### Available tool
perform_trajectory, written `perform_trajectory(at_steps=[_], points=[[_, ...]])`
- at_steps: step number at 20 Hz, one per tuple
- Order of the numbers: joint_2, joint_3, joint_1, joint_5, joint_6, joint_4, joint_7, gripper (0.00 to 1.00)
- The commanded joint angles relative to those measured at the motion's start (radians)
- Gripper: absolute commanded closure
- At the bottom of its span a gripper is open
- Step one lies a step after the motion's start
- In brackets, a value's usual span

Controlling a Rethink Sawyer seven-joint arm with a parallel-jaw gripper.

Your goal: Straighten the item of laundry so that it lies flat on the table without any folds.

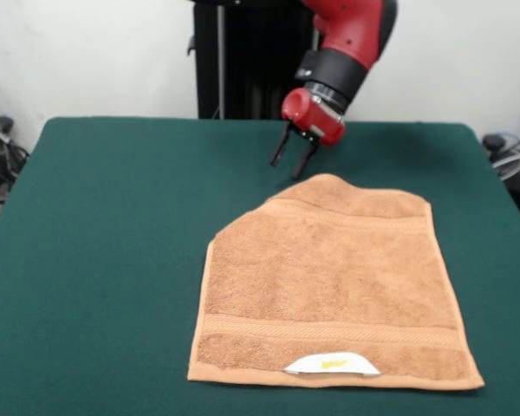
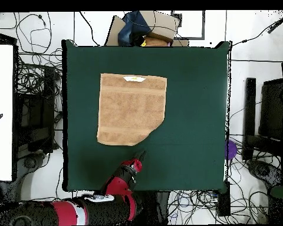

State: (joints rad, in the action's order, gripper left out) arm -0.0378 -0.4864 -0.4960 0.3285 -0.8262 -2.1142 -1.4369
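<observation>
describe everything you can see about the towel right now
The towel is light brown terry cloth, roughly square, with a woven band near each of two opposite edges and a small white label marked in yellow at the edge farthest from the robot. It lies mostly flat on the green table. One corner on the robot's side looks folded under, leaving a slanted edge there, and that end humps up slightly. The gripper hovers just past that end, open and not touching it.
</observation>
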Motion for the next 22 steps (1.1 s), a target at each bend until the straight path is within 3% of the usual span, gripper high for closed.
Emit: perform_trajectory(at_steps=[1,14,22], points=[[0.023,0.191,-0.015,0.082,-0.011,0.131,-0.278,0.0],[0.0,0.182,-0.053,0.195,0.061,0.124,-0.236,0.0],[0.037,0.172,-0.076,0.275,0.074,0.143,-0.201,0.0]])
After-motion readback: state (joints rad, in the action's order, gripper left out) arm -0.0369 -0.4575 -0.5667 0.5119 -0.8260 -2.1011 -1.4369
